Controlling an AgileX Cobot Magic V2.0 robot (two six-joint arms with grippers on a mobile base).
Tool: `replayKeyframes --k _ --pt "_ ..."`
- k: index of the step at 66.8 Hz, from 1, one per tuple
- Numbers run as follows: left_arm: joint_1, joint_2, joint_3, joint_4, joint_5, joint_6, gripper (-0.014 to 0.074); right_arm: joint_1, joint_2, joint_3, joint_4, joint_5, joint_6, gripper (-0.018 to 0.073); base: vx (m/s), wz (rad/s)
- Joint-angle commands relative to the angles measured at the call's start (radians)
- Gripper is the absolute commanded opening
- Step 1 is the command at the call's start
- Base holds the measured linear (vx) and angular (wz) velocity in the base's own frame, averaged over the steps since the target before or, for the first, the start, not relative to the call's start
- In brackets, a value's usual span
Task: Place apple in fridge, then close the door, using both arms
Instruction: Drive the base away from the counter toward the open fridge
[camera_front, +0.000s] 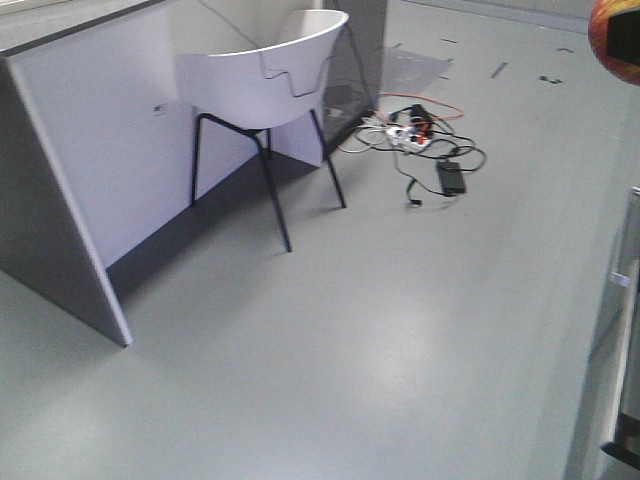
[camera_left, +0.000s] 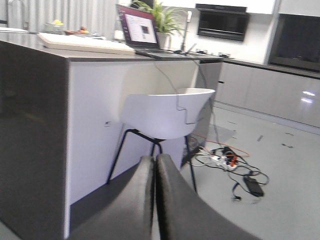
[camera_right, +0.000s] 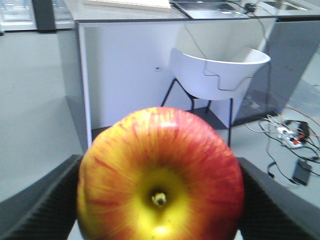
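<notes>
My right gripper (camera_right: 160, 205) is shut on the apple (camera_right: 165, 165), red with yellow patches, stem end facing the camera. Its black pads (camera_right: 42, 207) press on both sides of the fruit. The apple also shows in the exterior view (camera_front: 614, 40) at the top right corner, held high above the floor. My left gripper (camera_left: 156, 167) is shut and empty, its two dark fingers pressed together and pointing toward the white chair. A grey upright panel (camera_front: 618, 330) stands at the right edge of the exterior view; I cannot tell whether it is the fridge or its door. The fridge interior is out of view.
A counter island (camera_front: 90, 150) with a white side stands at the left, with a laptop (camera_left: 137, 27) on top. A white chair (camera_front: 265, 75) on black legs stands beside it. A tangle of cables and a power strip (camera_front: 420, 135) lies on the grey floor beyond.
</notes>
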Motion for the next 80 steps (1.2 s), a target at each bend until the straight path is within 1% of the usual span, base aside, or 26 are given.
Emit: replayKeyframes --k 1,80 --pt "-0.006 0.005 -0.018 -0.010 -0.074 0.001 -0.0007 -0.002 -0.011 -0.024 0.043 -0.063 -0.008 0.0193 0.01 0.43" --pt "-0.006 0.005 -0.018 -0.010 -0.074 0.001 -0.0007 -0.002 -0.011 -0.024 0.043 -0.062 -0.008 0.0193 0.03 0.44"
